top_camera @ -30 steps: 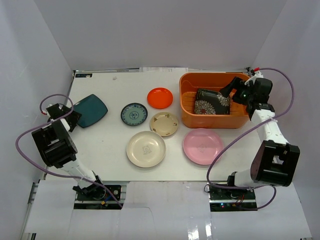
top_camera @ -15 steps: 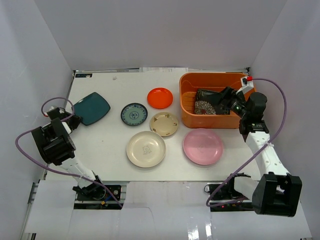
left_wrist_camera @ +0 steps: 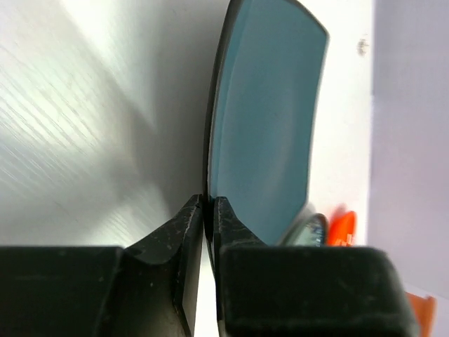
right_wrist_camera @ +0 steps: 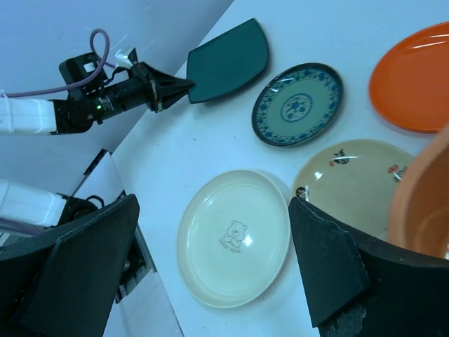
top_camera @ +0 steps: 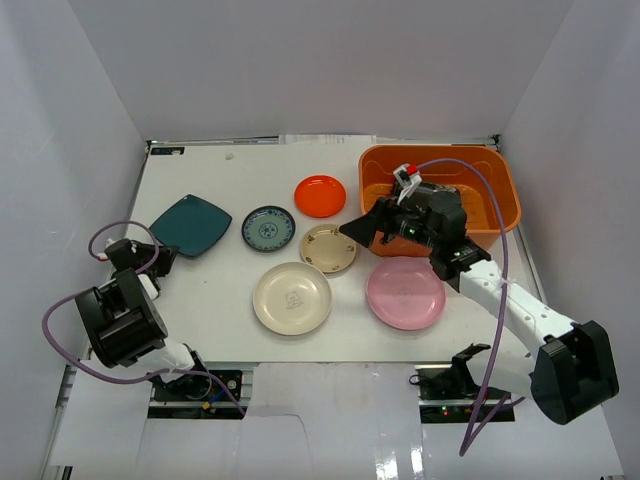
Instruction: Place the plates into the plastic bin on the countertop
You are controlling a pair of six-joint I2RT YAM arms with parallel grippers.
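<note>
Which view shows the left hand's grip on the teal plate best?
Left wrist: the left hand is closed on the rim of the teal plate, pinching the edge from both sides. Top external shows the whole plate, but the contact point is tiny there. Right wrist shows hand and plate from afar, too small to make out the pinch.

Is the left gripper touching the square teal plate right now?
Touching. The left wrist view shows the left gripper with its jaws pinched on the near rim of the square teal plate, no gap on either side.
</note>
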